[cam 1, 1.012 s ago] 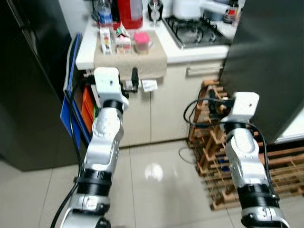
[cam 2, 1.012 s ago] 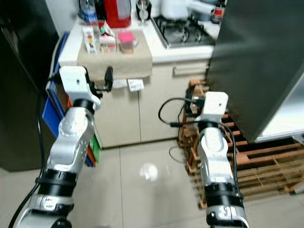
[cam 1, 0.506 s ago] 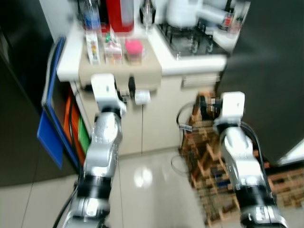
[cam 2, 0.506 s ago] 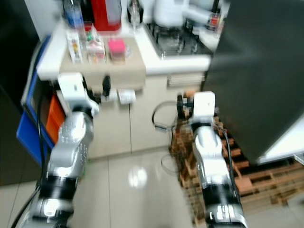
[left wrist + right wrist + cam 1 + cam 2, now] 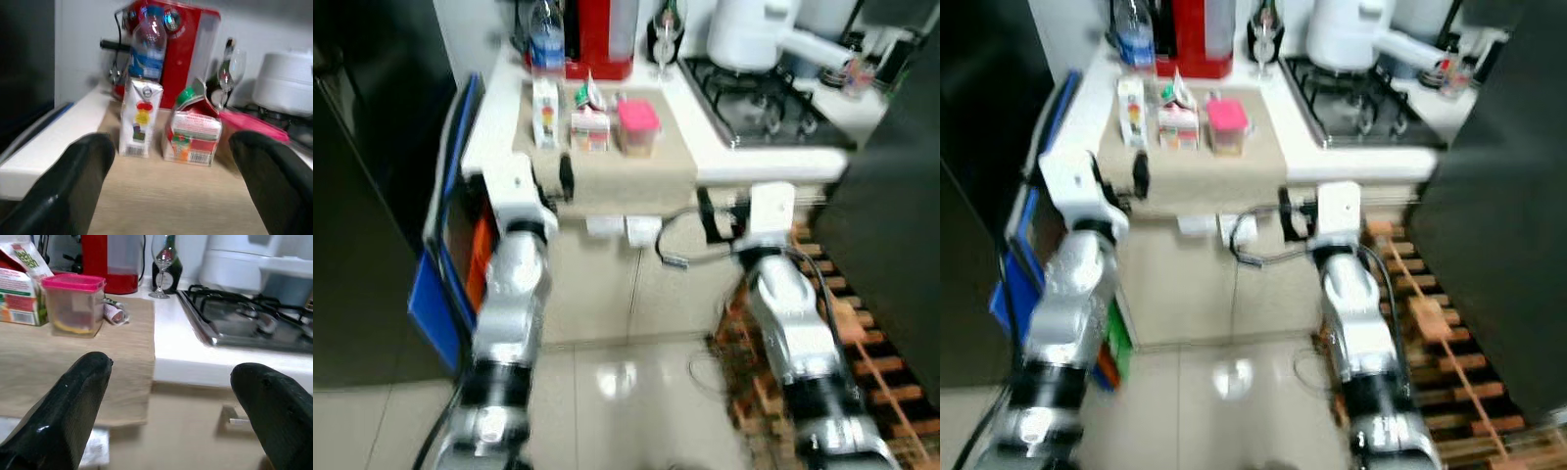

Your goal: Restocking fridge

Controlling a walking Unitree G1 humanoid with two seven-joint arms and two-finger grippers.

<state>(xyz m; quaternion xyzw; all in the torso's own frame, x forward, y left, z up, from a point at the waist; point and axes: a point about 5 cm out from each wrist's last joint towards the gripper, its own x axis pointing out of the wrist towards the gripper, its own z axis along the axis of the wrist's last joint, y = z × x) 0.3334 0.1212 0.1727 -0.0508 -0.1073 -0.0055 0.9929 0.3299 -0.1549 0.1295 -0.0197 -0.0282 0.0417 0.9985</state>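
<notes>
On a beige mat (image 5: 607,162) on the white counter stand a tall white carton (image 5: 545,113), a gable-top carton (image 5: 590,122) with a green cap and a pink-lidded tub (image 5: 637,127). A water bottle (image 5: 546,39) stands behind them. My left gripper (image 5: 566,178) is at the counter's front edge, open, short of the tall carton (image 5: 141,117) and the gable carton (image 5: 191,129). My right gripper (image 5: 705,213) is open, just above the counter edge and to the right of the mat. The tub (image 5: 73,303) lies ahead of it, to one side.
A red appliance (image 5: 599,34), a wine glass (image 5: 663,39), a white kettle (image 5: 749,29) and a gas hob (image 5: 769,93) sit further back. A dark fridge (image 5: 362,196) and a blue board (image 5: 440,294) stand left. A wooden rack (image 5: 862,333) and a dark door (image 5: 901,196) are right.
The camera has come closer to the counter and shifted. Both arms now reach to the counter's front edge, the right gripper away from the wooden rack.
</notes>
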